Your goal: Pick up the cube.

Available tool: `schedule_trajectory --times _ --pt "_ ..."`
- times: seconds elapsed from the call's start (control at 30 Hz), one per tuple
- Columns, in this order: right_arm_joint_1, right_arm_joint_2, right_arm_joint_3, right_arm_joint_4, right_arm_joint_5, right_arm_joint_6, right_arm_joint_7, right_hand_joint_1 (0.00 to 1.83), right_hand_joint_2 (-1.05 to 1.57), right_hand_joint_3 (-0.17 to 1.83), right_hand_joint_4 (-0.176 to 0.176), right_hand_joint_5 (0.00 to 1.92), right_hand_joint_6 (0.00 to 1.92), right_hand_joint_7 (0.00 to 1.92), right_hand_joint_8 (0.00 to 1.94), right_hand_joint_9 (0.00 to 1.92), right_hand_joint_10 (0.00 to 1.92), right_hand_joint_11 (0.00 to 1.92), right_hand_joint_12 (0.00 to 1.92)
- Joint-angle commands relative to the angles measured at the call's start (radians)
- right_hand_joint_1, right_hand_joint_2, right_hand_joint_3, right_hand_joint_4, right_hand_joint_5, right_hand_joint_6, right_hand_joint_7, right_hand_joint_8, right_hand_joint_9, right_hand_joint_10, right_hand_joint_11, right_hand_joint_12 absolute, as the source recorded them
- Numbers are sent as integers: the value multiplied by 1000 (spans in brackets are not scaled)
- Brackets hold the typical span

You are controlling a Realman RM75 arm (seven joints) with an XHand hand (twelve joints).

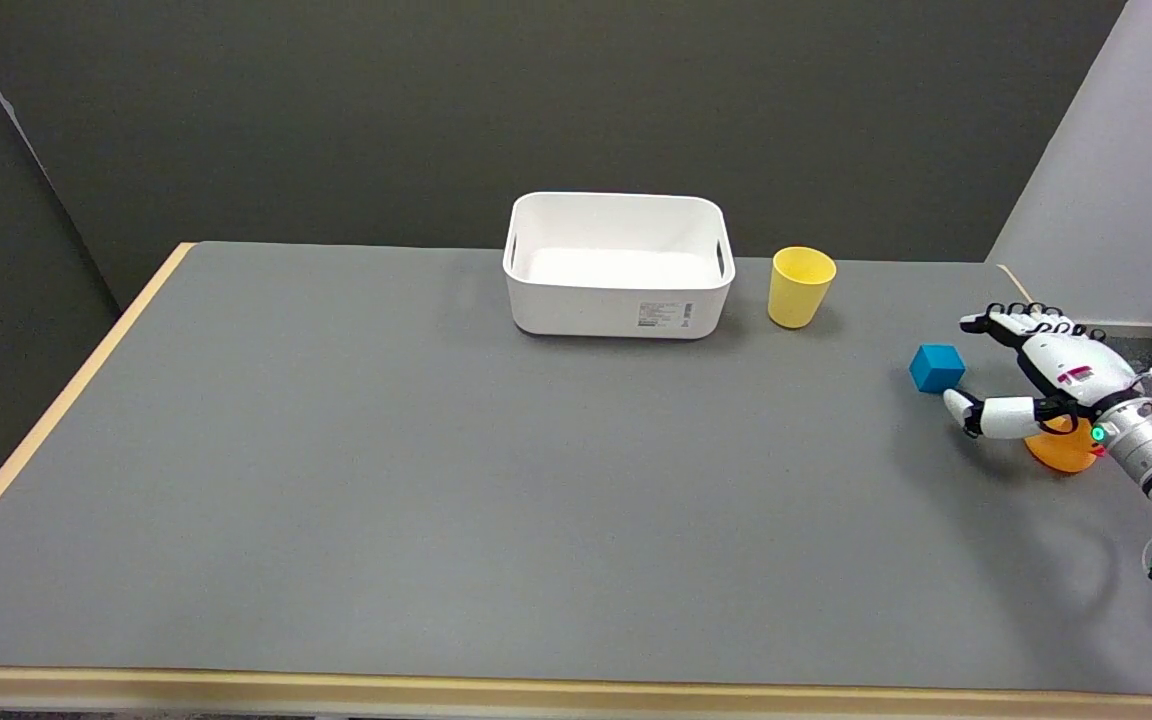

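- The blue cube [937,367] sits on the grey counter [436,480] towards its right side, resting flat with one corner turned to the camera.
- The right hand [1041,375] reaches in from the lower right, just beside the cube on its right; it holds nothing.
- Its fingers [998,323] are spread: the upper ones stretch out to the left behind and to the right of the cube, while the thumb [981,413] lies low, its tip just below the cube's near right corner (whether that tip touches the cube cannot be told from this view).
- The cube stands in the opening between thumb and upper fingers, at its left end, not enclosed by them.
- An orange object [1061,450] lies on the counter under the wrist, partly hidden by the arm (its shape is not clear).
- A yellow cup [800,286] stands upright further back, to the left of the cube and well apart from it.
- A white bin [619,300] with a printed label on its near wall stands just beside the cup on its left, its opening facing up.
- The counter has a pale wooden edge along its left and near sides, and a dark wall rises behind it.
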State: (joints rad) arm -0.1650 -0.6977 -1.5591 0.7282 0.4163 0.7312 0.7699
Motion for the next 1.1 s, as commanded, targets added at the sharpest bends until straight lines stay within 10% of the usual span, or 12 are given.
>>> schedule_trajectory --times 0.03,1.1 --pt "62 11 1 -31 -90 -80 31 495 568 955 29 199 472 179 349 52 644 -1 1075" --pt "257 10 -144 -138 -193 -99 61 666 635 899 21 275 494 293 345 132 667 0 1153"
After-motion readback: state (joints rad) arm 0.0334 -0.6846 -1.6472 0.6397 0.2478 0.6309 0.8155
